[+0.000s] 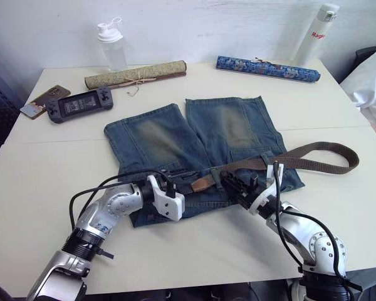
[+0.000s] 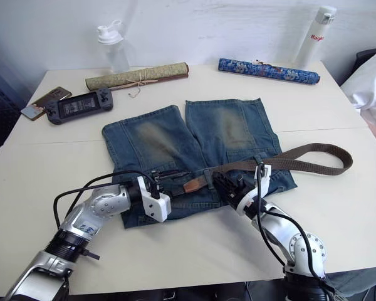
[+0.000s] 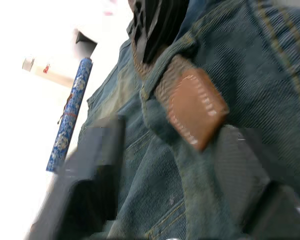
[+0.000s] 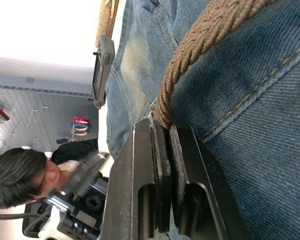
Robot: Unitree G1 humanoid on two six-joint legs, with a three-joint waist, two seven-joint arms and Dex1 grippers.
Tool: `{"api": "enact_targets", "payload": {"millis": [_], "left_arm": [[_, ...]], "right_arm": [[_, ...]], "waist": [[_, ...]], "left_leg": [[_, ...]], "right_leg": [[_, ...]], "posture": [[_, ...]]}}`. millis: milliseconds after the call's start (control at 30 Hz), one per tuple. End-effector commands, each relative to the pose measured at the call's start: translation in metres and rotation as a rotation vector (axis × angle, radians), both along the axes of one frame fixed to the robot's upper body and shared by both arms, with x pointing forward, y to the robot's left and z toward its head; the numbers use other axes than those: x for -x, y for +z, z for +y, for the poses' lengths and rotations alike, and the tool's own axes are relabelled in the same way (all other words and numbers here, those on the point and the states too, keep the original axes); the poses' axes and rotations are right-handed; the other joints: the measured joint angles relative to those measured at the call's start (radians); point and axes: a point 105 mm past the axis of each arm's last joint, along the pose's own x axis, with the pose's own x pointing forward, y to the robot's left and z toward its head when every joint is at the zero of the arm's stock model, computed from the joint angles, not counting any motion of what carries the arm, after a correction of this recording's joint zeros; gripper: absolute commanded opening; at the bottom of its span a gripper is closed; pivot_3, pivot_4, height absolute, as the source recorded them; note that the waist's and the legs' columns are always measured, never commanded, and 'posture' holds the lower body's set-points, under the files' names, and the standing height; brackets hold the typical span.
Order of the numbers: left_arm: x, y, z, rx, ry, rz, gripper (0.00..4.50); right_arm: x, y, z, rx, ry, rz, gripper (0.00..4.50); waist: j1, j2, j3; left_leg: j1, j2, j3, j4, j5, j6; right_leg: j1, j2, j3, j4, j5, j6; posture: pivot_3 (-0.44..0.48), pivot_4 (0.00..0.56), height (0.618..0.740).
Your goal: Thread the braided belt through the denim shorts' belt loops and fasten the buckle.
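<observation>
While over the denim shorts (image 1: 194, 144), right end effector (image 4: 162, 131) clamped on the braided belt (image 1: 313, 150), left end effector (image 3: 165, 165) agape around its tan tip.

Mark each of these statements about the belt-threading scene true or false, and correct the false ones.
1. The right end effector is shut on the braided belt. True.
2. The belt's tan leather tip has come out past a belt loop, between the left end effector's open fingers. True.
3. The denim shorts hang off the table's edge. False: they lie flat on it.
4. The blue scroll lies on top of the shorts. False: it lies apart, beyond them, near the white bottle.
5. The belt's far end loops out to the robot's right. True.
</observation>
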Motion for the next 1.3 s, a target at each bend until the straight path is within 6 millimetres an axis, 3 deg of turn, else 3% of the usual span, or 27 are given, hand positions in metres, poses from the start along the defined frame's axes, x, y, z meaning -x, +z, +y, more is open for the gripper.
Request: {"api": "enact_targets", "payload": {"millis": [33,200,267,300,533,567,633,733,833,867,967,1067,1300], "left_arm": [[0.002,0.004,-0.001,0.008,-0.025,-0.020,0.56],[0.000,0.007,-0.002,0.020,-0.024,-0.034,0.56],[0.001,0.008,-0.004,0.023,-0.029,-0.038,0.07],[0.002,0.008,-0.004,0.025,-0.033,-0.039,0.03],[0.001,0.009,-0.005,0.027,-0.033,-0.044,0.03],[0.001,0.008,-0.005,0.026,-0.031,-0.043,0.00],[0.002,0.008,-0.005,0.027,-0.029,-0.042,0.00],[0.001,0.008,-0.005,0.030,-0.024,-0.040,0.00],[0.001,0.009,-0.004,0.033,-0.022,-0.037,0.00],[0.001,0.009,-0.005,0.034,-0.022,-0.036,0.00],[0.001,0.009,-0.005,0.036,-0.022,-0.034,0.00],[0.001,0.010,-0.007,0.047,-0.025,-0.025,0.00],[0.003,0.009,-0.009,0.052,-0.032,-0.021,0.00]], "right_arm": [[0.006,0.016,0.004,-0.016,0.023,-0.067,0.00],[0.006,0.016,0.004,-0.008,0.028,-0.065,0.00],[0.007,0.014,0.005,0.008,0.033,-0.062,0.00],[0.007,0.013,0.005,0.009,0.029,-0.054,0.00],[0.006,0.019,-0.002,-0.021,-0.008,-0.042,0.00],[0.006,0.021,-0.006,-0.027,-0.029,-0.040,0.77],[0.010,0.027,-0.014,-0.031,-0.052,-0.061,1.33],[0.019,0.034,-0.028,0.063,-0.075,-0.107,2.82],[0.030,0.043,-0.036,0.273,-0.053,-0.212,4.27],[0.035,0.048,-0.034,0.393,-0.022,-0.286,4.46],[0.047,0.051,-0.029,0.642,0.060,-0.433,4.46],[0.060,0.019,-0.027,1.029,0.222,-0.500,4.46],[0.044,-0.014,-0.050,1.210,0.136,-0.452,4.46]], "waist": [[0.000,0.000,0.000],[0.001,0.000,0.000],[0.000,0.000,0.000],[0.001,0.000,0.000],[0.001,0.000,0.000],[0.001,0.000,0.000],[0.001,0.000,0.000],[0.003,0.000,0.000],[0.003,0.000,0.000],[0.004,0.001,0.000],[0.003,0.001,0.001],[0.005,0.001,0.001],[0.010,-0.003,0.002]], "left_leg": [[0.000,0.000,0.000,0.000,0.000,0.000],[0.000,0.000,0.000,0.000,0.000,0.000],[0.000,0.000,0.000,0.000,0.000,0.000],[0.000,0.000,0.000,0.000,0.000,0.000],[0.000,0.000,0.000,0.000,0.000,0.000],[0.000,0.000,0.000,0.000,0.000,0.000],[0.000,0.000,0.000,0.000,0.000,0.000],[0.000,0.000,0.000,0.000,0.000,0.000],[0.000,-0.001,0.000,0.001,-0.002,0.003],[0.000,-0.001,0.000,0.001,-0.002,0.003],[0.000,0.000,0.000,0.000,-0.002,0.004],[0.000,0.000,0.000,-0.001,-0.001,0.002],[0.001,-0.001,0.000,0.002,0.001,-0.001]], "right_leg": [[0.000,0.000,0.000,0.000,0.000,0.000],[0.000,0.000,0.000,0.000,0.000,0.000],[0.000,0.000,0.000,0.000,0.000,0.000],[0.000,0.000,0.000,0.000,0.000,0.000],[0.000,0.000,0.000,0.000,0.000,0.000],[0.000,0.000,0.000,0.000,0.000,0.000],[0.000,0.000,0.000,0.000,0.000,0.000],[0.000,0.000,0.000,0.000,0.000,0.000],[0.000,-0.001,0.000,-0.002,0.000,0.000],[0.000,-0.001,0.000,-0.001,0.000,0.000],[0.000,-0.001,0.000,-0.002,0.000,0.000],[-0.001,0.000,-0.001,-0.002,0.000,0.000],[0.001,-0.001,-0.001,-0.001,0.000,0.001]], "posture": [[0.000,0.150,0.717],[0.000,0.150,0.717],[0.000,0.150,0.717],[0.000,0.150,0.717],[0.000,0.150,0.717],[0.000,0.150,0.717],[0.000,0.150,0.717],[0.000,0.150,0.717],[0.000,0.150,0.717],[0.000,0.150,0.717],[0.000,0.150,0.717],[0.000,0.150,0.717],[0.000,0.150,0.717]]}}
